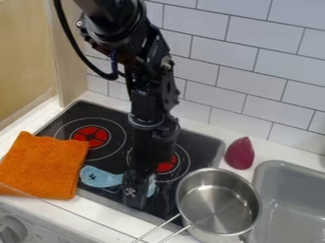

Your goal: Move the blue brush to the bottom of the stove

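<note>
Markings: one small pale mark near the tip of my gripper (134, 194); one small dark mark on the brush (105, 179), toward its left end in the view; faint print on the front panel beside the knob (11, 230), too small to make out.

Arm (152, 90), one, black, mine: enters at the top edge, left of centre, slants down to the right, then drops nearly upright over the stove (203, 144). A black cable (71, 42) loops along its left side.

Gripper, one, black: pointing down at the front part of the stove, in front of the brush's middle. Spread, pressed together or pinching: I cannot tell, nor whether it touches the brush.

Brush, one, light blue: at the front of the stove, near the cloth, showing on both sides of my gripper.

Burners, two, red: one at the left (92, 136), one at the right (168, 164), the latter partly hidden by me.

Cloth (44, 166), one, orange: over the stove's left front corner and the counter (92, 204).

Pot (215, 204), one, metal: at the stove's right front corner, its wire handle toward the front.

Cone (239, 153), one, dark pink: upright between stove and grey sink (279, 163).

Wall (222, 85): white tile, behind.
</note>
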You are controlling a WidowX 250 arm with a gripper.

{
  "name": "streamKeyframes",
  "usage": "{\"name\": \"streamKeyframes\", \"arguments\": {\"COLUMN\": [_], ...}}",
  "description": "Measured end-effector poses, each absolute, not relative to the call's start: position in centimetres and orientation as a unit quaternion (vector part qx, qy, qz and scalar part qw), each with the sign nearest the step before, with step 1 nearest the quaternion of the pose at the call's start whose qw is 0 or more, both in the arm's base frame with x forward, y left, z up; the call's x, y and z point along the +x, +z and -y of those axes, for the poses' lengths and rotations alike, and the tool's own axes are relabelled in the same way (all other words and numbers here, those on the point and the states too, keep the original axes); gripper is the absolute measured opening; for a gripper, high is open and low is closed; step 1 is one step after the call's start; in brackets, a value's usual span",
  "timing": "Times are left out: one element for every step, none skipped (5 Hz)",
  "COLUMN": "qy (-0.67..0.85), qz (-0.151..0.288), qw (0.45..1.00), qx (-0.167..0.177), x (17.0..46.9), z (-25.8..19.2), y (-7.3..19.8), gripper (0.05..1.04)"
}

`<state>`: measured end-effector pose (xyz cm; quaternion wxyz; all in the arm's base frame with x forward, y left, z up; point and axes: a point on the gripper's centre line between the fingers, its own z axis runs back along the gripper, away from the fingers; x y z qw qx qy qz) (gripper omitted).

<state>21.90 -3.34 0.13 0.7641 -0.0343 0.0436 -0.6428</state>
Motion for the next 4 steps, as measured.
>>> {"name": "streamKeyframes", "arguments": {"qy": [-0.642, -0.642, -0.641, -0.638], "qz": [-0.043, -0.009, 0.017, 0.051], "qw": [0.765, 0.767, 0.767, 0.768], "qx": [-0.029, -0.007, 0.009, 0.018], "x": [21.9, 22.4, 21.6, 21.4], "z": [3.1, 3.1, 2.7, 2.2], "y": [0.5, 3.0, 5.2, 7.6], "gripper": [1.001, 1.001, 1.001, 1.001]}}
